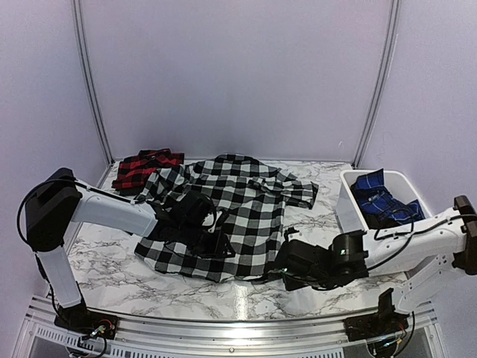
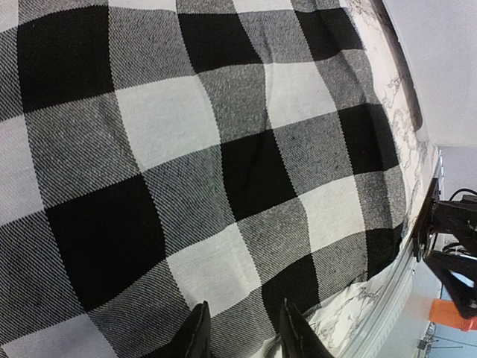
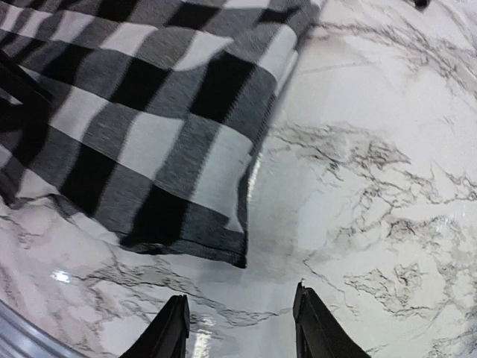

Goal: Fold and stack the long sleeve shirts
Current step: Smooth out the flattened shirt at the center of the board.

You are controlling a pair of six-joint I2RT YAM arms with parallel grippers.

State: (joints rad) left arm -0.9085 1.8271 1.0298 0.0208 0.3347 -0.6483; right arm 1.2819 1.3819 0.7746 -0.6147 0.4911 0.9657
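White marble-pattern table (image 1: 104, 276), glossy, metal rail along the near edge. Black-and-white shirt (image 1: 238, 201) lies spread flat across the middle, collar end far, hem near, with its near-right corner on bare marble. Red shirt (image 1: 141, 168) sits folded at the far left corner, touching the black-and-white shirt's left sleeve. White bin (image 1: 346, 205) stands on the right side, apart from both shirts.

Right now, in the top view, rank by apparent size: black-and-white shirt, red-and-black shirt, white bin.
1. black-and-white shirt, spread out, clearly largest.
2. white bin.
3. red-and-black shirt, folded up.
The last two clearly differ, so their order is sure.
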